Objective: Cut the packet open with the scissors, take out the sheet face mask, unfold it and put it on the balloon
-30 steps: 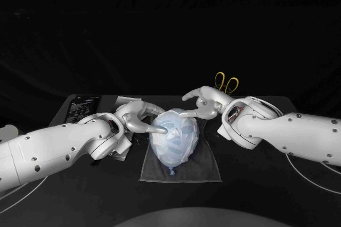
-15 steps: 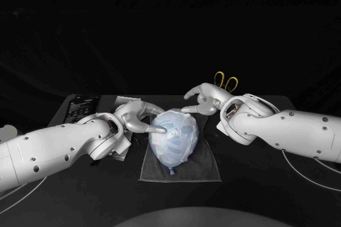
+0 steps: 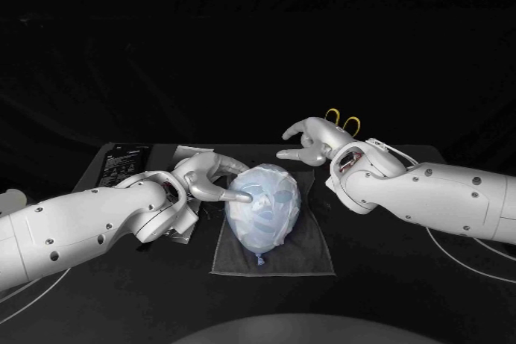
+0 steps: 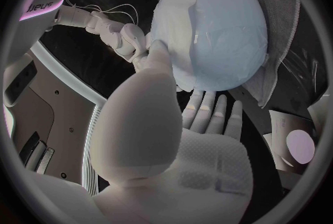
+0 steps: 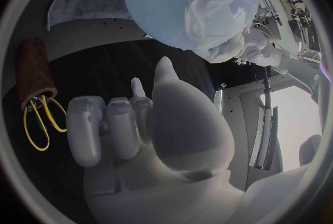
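Observation:
A pale blue balloon (image 3: 263, 206) lies on a grey cloth (image 3: 282, 256) with the white sheet mask (image 3: 275, 196) spread over it. In the left wrist view the mask (image 4: 182, 18) covers one side of the balloon (image 4: 225, 24). My left hand (image 3: 211, 178) touches the balloon's left flank with one fingertip, its other fingers (image 4: 211, 115) stretched out behind the balloon, steadying it. My right hand (image 3: 309, 140) hangs clear above and behind the balloon's far end, its fingers (image 5: 111, 124) curled in on nothing. The yellow-handled scissors (image 3: 344, 122) stand just behind it.
The scissors (image 5: 38, 121) sit in a brown holder (image 5: 31, 71) at the back right. A black printed card (image 3: 126, 161) lies at the table's back left. An opened packet (image 4: 294, 143) lies beside the cloth near my left hand.
My right hand has moved off the balloon's far end and drawn back towards the scissors. The left hand and the balloon have stayed put.

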{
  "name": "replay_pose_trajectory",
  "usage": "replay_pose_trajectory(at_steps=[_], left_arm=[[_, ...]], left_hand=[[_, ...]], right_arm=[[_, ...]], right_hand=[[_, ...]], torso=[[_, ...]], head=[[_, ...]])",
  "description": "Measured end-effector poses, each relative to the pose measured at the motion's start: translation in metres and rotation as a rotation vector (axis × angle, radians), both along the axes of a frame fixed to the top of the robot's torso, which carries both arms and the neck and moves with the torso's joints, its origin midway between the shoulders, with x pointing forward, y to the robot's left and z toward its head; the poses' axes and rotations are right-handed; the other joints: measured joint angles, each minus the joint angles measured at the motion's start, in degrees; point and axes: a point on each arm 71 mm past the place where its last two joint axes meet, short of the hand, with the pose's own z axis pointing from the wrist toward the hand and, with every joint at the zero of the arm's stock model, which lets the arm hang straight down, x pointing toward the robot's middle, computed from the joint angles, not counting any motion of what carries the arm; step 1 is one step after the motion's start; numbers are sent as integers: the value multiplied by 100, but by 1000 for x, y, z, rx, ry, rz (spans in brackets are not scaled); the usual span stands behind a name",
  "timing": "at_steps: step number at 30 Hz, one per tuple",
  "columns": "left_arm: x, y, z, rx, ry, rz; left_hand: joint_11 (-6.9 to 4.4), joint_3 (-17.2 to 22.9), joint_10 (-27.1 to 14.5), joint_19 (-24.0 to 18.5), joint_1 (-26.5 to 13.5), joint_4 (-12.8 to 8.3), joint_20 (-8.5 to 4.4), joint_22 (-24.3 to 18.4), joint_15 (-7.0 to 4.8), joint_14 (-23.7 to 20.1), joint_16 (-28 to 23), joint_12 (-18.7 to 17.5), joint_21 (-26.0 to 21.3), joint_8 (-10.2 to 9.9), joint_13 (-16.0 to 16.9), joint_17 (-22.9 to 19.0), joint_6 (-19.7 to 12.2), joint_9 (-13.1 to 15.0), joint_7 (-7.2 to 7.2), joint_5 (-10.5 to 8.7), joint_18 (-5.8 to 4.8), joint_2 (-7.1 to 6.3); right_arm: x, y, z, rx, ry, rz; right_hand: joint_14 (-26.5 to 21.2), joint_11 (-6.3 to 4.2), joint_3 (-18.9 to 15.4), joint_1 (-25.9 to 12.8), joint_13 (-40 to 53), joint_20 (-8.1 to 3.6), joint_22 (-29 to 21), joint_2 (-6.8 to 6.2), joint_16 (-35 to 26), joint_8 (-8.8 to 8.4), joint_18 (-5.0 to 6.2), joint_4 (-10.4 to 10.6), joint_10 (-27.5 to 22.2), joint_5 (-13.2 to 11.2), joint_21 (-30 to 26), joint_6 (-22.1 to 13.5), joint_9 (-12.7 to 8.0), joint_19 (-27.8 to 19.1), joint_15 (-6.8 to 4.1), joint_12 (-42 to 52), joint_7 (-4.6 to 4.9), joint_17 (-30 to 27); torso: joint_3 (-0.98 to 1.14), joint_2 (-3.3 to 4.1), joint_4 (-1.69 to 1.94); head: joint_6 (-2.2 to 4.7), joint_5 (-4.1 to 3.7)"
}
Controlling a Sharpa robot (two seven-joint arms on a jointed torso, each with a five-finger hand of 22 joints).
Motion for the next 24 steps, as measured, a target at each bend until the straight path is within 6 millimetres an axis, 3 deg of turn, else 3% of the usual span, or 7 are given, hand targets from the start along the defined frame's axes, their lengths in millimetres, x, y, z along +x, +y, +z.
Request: replay_pose_trajectory(at_steps=[8, 16, 24], left_arm=[[0, 1, 0, 0, 0, 1], [0, 1, 0, 1, 0, 2], [0, 1, 0, 0, 0, 2]], left_hand=[[0, 0, 0, 0, 0, 0, 0, 1, 0, 0, 0, -1, 0, 0, 0, 0, 0, 0, 0, 0, 0, 0], [-22, 0, 21, 0, 0, 0, 0, -10, 20, 20, 0, -1, 0, 0, 0, 0, 0, -2, 0, 0, 0, 0], [-22, 0, 21, 0, 0, 0, 0, -9, 20, 20, 0, -1, 0, 0, 0, 0, -4, -2, -3, 0, 0, 0]], right_arm=[[-19, -2, 7, 51, 5, 36], [-42, 6, 11, 116, 54, 110], [-46, 12, 3, 131, 101, 130]], right_hand=[[-9, 3, -222, -41, 0, 0, 3, 35, -4, 0, 0, 67, 1, 0, 0, 1, -4, -1, 10, 0, -1, 1], [-9, 16, -629, -444, -48, 0, 4, -185, -17, 0, 0, 71, 16, 0, -1, -11, -34, -2, 10, -71, 11, 5], [-9, 16, -755, -539, -38, 8, 3, -236, 0, 0, 0, 72, 17, 0, -22, -54, -44, -10, 10, -65, 9, 5]], torso=[[1, 0, -5], [6, -3, -12], [7, 2, -8]], head=[[27, 9], [30, 20], [36, 8]])
